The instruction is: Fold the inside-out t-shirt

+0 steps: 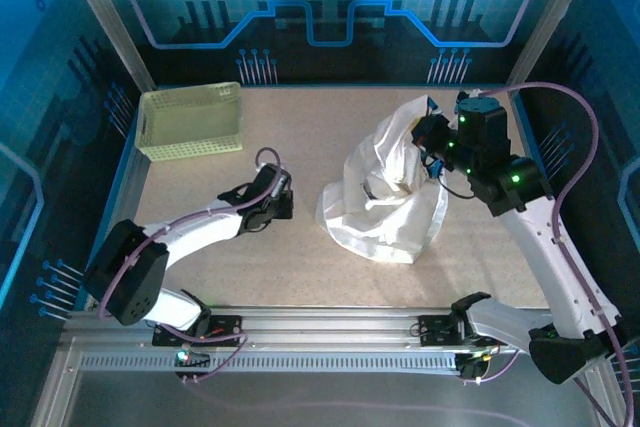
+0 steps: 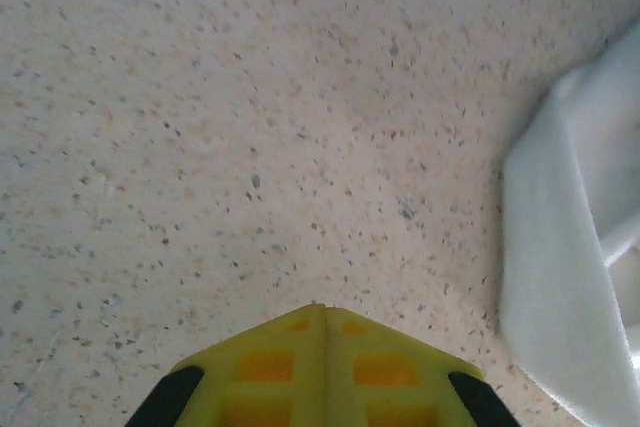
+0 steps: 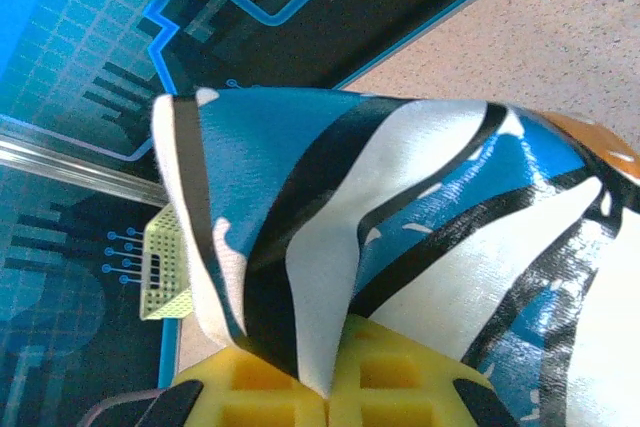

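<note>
1. A white, soft cloth t-shirt (image 1: 385,197) is seen crumpled into a loose, creased heap on the right half of the table. Its lower part rests on the surface and its upper part is drawn up toward the right gripper (image 1: 432,139).
2. The right gripper is clamped on a bunch of cloth at the top of the heap. In the right wrist view the ribbed yellow fingers (image 3: 260,387) are closed on a fold of the t-shirt (image 3: 380,217), where a glossy print of curved blue, black and white bands is shown.
3. The left gripper (image 1: 283,202) is held low over the table, near the t-shirt's left edge but apart from it. In the left wrist view its yellow tips (image 2: 320,309) are pressed together with nothing between them.
4. A smooth, pale fold of the t-shirt (image 2: 570,247) is seen at the right of the left wrist view.
5. The table (image 1: 300,267) is covered in a matte beige surface with fine dark speckles.
6. A pale yellow-green, rectangular lattice plastic basket (image 1: 190,119) is placed at the far left corner, well apart from the t-shirt.
</note>
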